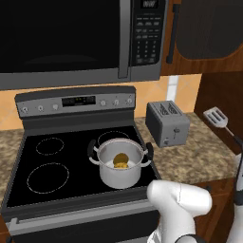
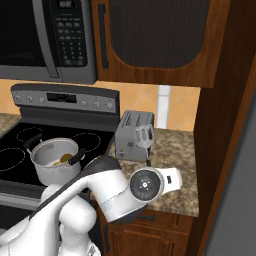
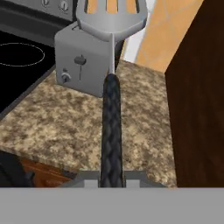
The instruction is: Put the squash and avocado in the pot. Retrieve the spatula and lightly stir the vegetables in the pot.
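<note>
Spatula [image 3: 112, 17]: flat slotted steel head, thin shaft, ribbed black handle clamped in hand [image 3: 112, 177]; above speckled granite counter [image 3: 65, 118].

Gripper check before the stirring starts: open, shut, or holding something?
Gripper: shut on the spatula, gripping its black handle.

The speckled granite counter [image 3: 65, 118] is lying beneath and ahead of the fingers, carrying the grey toaster [image 3: 81, 61] beyond them to the left in the hand view. The black stovetop [image 1: 66, 163] is adjoining the counter farther left, and the pot [image 1: 121, 163] is standing directly on it.
</note>
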